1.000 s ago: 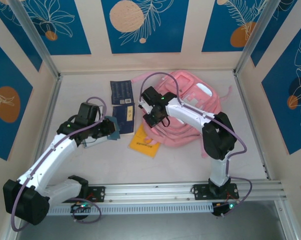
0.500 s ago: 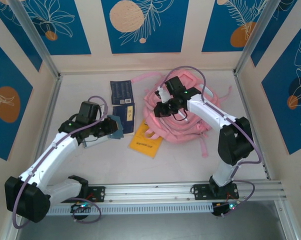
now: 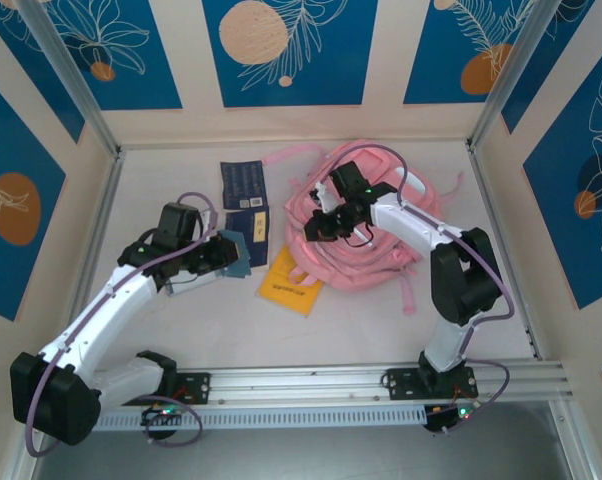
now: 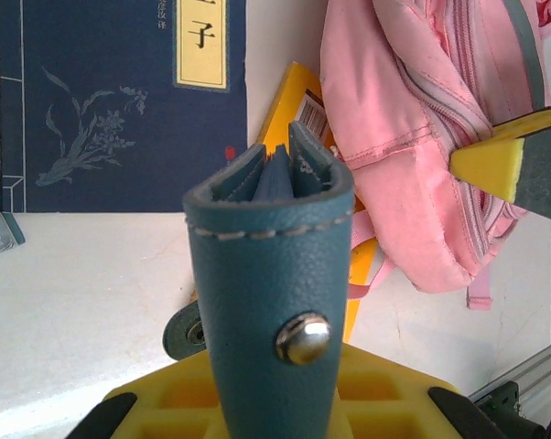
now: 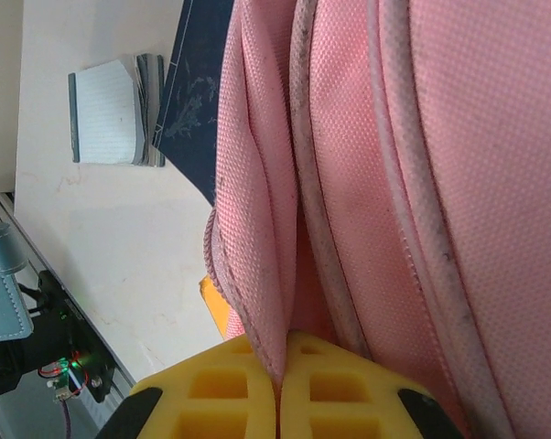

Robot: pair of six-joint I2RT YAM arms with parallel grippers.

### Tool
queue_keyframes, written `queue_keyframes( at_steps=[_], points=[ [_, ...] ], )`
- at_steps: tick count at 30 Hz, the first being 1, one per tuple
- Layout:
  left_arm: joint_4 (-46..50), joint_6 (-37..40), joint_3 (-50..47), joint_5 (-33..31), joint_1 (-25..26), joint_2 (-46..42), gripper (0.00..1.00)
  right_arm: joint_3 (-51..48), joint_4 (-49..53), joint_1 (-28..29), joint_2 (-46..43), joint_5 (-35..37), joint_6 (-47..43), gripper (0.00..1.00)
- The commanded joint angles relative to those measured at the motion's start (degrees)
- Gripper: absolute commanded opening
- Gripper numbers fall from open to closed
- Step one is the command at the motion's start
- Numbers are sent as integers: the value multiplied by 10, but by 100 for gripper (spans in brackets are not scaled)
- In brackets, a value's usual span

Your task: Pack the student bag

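Blue-and-cream patterned walls [image 3: 281, 50]; white tabletop [image 3: 361, 335]

The student bag [image 5: 440, 183] is matt pink cloth with a fine, grainy weave and corded seams. The teal case [image 4: 271, 274] looks like smooth leather with pale stitching and a shiny metal stud [image 4: 302, 337]. The navy book [image 4: 120, 101] has a matt paper cover, and the table [image 4: 65, 293] is smooth, dull white.

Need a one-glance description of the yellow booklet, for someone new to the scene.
Find the big pink student bag on the white table. A flat booklet pokes out from under its near-left edge. It is bright yellow; the two books beyond it are dark blue.
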State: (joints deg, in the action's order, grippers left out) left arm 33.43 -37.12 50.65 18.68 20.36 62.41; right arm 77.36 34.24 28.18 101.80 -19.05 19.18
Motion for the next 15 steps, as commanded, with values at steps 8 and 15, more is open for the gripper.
queue_keyframes(
  at_steps=[8,15],
  points=[
    [-6,5,-11,20,-7,-18,17,-5,-14,17,15,-40,12,12],
    [-6,6,-17,20,-7,-23,17,-4,-15,19,22,-43,17,17]
  ],
)
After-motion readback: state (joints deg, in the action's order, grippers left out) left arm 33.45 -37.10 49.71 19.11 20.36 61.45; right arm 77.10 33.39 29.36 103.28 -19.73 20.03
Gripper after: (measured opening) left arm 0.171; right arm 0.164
